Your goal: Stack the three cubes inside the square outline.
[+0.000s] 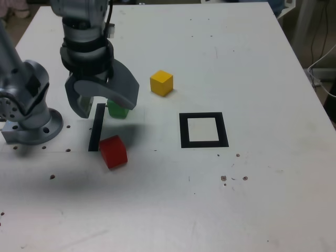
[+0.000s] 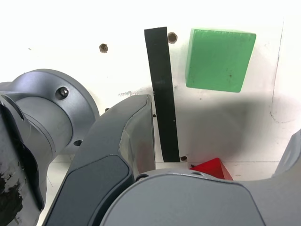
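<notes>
My pincer is spread wide and empty, so I judge I'm at the first pick: line up over the red cube or green cube, both outside the square outline.

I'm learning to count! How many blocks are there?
3. In the exterior view, a matte yellow cube left of the square black outline, a green cube partly behind the gripper, and a red cube nearest the camera.

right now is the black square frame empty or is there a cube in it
Empty. In the exterior view the frame shows only its bare white centre, and the red, yellow and green cubes all lie outside it.
</notes>
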`<control>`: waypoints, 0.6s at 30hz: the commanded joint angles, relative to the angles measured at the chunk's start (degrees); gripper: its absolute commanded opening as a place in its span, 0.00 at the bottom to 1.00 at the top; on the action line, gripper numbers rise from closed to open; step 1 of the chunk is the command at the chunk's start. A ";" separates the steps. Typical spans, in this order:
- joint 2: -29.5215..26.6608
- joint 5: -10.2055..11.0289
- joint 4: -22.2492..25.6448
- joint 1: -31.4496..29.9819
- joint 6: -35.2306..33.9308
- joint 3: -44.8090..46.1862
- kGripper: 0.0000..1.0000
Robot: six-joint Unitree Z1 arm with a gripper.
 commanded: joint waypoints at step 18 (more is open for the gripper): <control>-0.04 -4.55 0.66 0.09 -0.19 0.04 0.99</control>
